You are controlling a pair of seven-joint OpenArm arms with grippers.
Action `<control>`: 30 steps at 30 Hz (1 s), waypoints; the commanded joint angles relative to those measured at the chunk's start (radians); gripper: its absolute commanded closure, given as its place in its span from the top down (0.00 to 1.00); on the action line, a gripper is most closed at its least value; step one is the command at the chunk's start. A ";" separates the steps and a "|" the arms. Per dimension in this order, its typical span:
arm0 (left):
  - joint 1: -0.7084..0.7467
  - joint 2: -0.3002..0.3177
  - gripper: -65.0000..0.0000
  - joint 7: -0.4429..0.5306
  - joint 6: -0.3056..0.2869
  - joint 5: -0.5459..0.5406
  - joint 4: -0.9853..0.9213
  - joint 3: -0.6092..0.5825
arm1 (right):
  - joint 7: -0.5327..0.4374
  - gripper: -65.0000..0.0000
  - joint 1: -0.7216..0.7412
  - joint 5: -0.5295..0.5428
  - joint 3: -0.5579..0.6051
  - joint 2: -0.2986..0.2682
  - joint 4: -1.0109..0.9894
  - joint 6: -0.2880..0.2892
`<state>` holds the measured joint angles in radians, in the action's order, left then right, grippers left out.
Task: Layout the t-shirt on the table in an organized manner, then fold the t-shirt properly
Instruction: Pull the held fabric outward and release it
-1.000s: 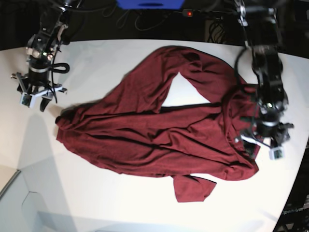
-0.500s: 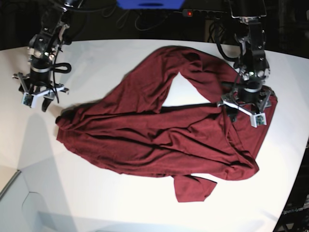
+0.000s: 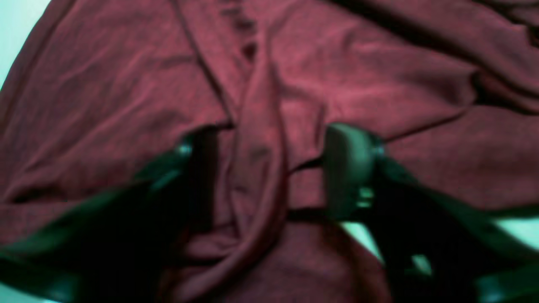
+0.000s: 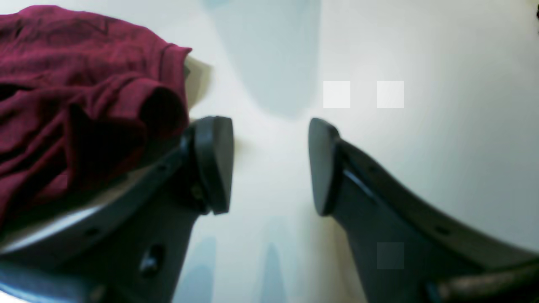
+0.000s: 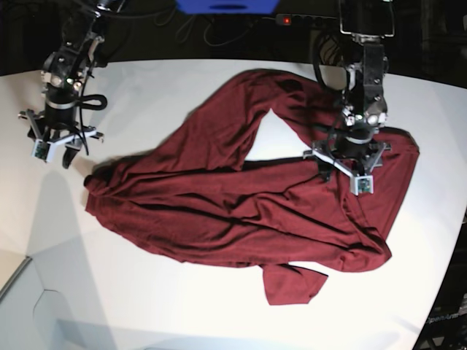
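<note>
The maroon t-shirt [image 5: 241,204] lies crumpled across the white table [image 5: 146,95], with a triangle of bare table showing through its upper part. My left gripper [image 5: 343,169] hovers just above the shirt's right side. In the left wrist view its fingers [image 3: 349,168] stand apart on either side of a raised fold of the t-shirt [image 3: 261,160], so the left gripper [image 3: 269,168] is open. My right gripper [image 5: 55,149] hovers open over bare table just beyond the shirt's left tip. In the right wrist view the right gripper [image 4: 269,164] holds nothing, and the t-shirt [image 4: 84,92] bunches at its left.
A blue object [image 5: 226,6] and a power strip with a red light [image 5: 286,20] sit behind the table's far edge among dark cables. The table's edge curves away at the right [image 5: 445,240].
My left arm has travelled down and to the left from the shirt's right edge to above its right side, and its jaws have narrowed. The shirt's right part now spreads further right. The right arm is still.
</note>
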<state>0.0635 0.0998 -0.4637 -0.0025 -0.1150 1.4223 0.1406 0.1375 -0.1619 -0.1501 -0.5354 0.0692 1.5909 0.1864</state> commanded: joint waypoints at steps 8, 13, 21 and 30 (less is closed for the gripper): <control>-0.014 0.010 0.00 0.021 0.003 0.001 0.068 0.009 | -0.026 0.45 0.009 0.004 -0.001 -0.006 0.015 -0.008; -0.011 0.004 0.00 0.019 0.005 0.001 0.170 0.080 | -0.026 0.45 0.009 0.004 0.001 -0.006 0.015 -0.008; -0.024 0.011 0.01 0.018 0.003 0.001 0.214 0.253 | -0.026 0.45 0.009 0.004 0.001 -0.006 0.015 -0.008; -0.026 0.027 0.16 0.009 0.003 0.001 0.136 0.314 | -0.026 0.45 0.011 0.005 0.054 -0.004 0.015 -0.008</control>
<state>0.0547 0.1078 -0.4858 -0.0032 -0.1154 1.5398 0.4515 0.1406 -0.1616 -0.1505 -0.4824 0.0692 1.5902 0.1856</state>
